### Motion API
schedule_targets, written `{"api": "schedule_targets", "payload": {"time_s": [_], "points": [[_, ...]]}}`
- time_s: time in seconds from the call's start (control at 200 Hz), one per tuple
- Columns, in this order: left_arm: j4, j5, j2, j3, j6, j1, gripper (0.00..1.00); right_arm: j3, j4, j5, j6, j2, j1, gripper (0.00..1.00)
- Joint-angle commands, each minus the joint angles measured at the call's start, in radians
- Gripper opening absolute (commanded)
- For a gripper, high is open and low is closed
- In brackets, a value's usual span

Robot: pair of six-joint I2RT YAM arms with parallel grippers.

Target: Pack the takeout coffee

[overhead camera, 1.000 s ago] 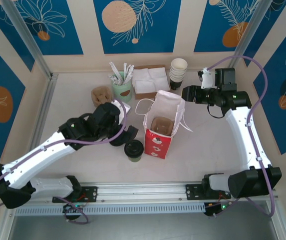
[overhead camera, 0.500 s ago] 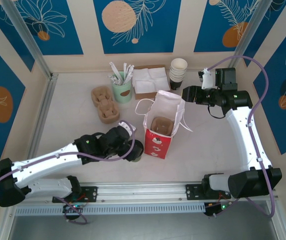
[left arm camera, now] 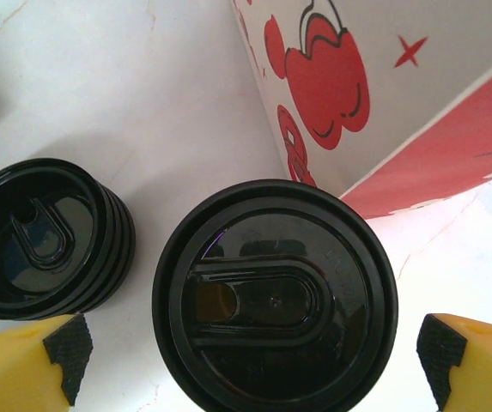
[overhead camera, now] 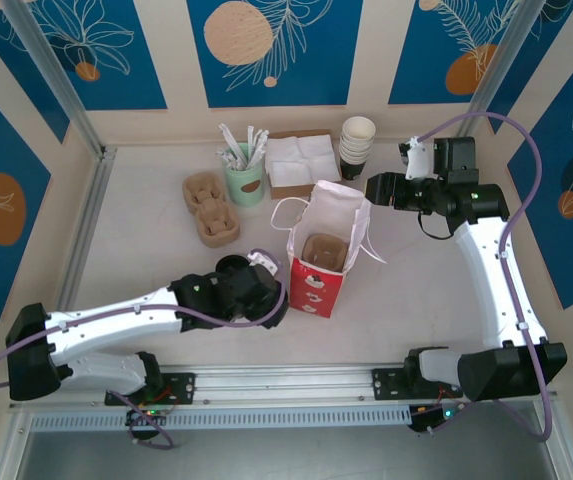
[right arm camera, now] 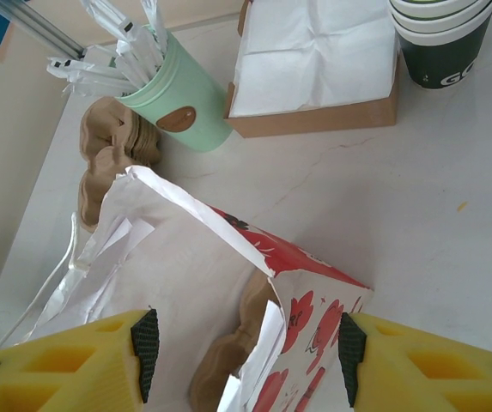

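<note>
- Takeout coffee (left arm camera: 274, 300): dark cup under a round black lid, upright on the white counter (overhead camera: 136, 240), outside the bag. It stands just beside the bag's lower corner, on the left arm's side.
- Left fingers (left arm camera: 61, 360): yellow with black pads, spread wide, one on each side of the coffee lid. A gap shows on both sides and no contact is seen. In the top view the left arm lies low across the counter, and its head (overhead camera: 256, 293) covers the cup.
- Stack of loose black lids (left arm camera: 48, 236): on the counter just beside the coffee, on the side away from the bag, with a narrow gap between them.
- Paper bag (overhead camera: 321, 260): red and white with a cherry print, upright, mouth open, white handles hanging to the sides. A brown cardboard cup carrier (overhead camera: 323, 250) sits inside.
- Right fingers (right arm camera: 145, 352): apart, with nothing clamped between the pads. They are held over the bag's open mouth near its far right rim. Contact with the bag cannot be determined.
- Stack of cardboard carriers (overhead camera: 210, 208): on the counter left of the bag, well apart from the coffee.
- Mint-green cup (overhead camera: 246, 178): holds white wrapped sticks and stands at the back, beside the carriers.
- Cardboard box of white napkins (overhead camera: 301, 160): just right of the green cup.
- Stack of lidless cream-rimmed cups (overhead camera: 357, 145): just right of the napkin box, near the right arm's wrist.
</note>
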Motion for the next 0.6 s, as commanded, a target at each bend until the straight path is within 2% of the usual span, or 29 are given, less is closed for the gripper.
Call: {"api": "schedule_targets", "payload": {"time_s": [0.0, 0.16, 0.595], "points": [[-0.026, -0.033, 0.018, 0.04, -0.04, -0.009, 0.95, -0.009, -0.023, -0.008, -0.016, -0.02, 0.002, 0.6], [-0.022, -0.022, 0.034, 0.042, -0.061, -0.009, 0.89, -0.01, -0.021, -0.01, -0.016, -0.018, -0.004, 0.6], [-0.018, 0.006, 0.07, 0.045, -0.078, -0.011, 0.87, -0.018, -0.014, -0.024, -0.015, -0.008, -0.01, 0.61]]}}
